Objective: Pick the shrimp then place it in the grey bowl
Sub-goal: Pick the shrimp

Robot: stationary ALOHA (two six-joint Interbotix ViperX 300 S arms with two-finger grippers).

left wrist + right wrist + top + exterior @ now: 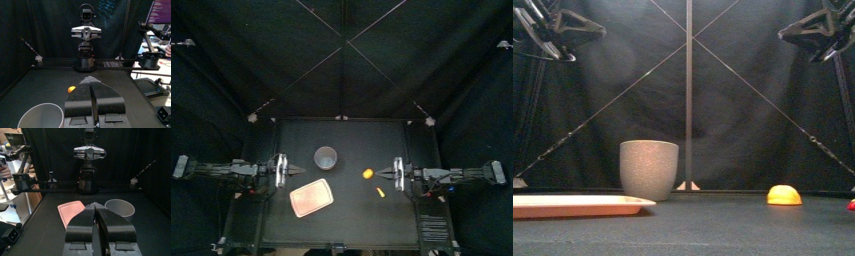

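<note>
A tall grey speckled cup (326, 156) (648, 169) stands upright at mid-table. A small rounded orange toy (370, 173) (784, 195) lies to its right, and a smaller red toy (381, 190) (851, 205) lies nearer the front; I cannot tell which is the shrimp. My left gripper (289, 172) (92, 81) hangs left of the cup, jaws together and holding nothing. My right gripper (392, 175) (96, 206) hovers just right of the orange toy, also shut and holding nothing. In the left wrist view the cup (41, 117) and the orange toy (71, 90) lie ahead of the jaws.
A flat pink tray (311, 199) (573, 205) (70, 210) lies at the front left, in front of the cup (120, 207). Both arms are raised well above the table in the front view.
</note>
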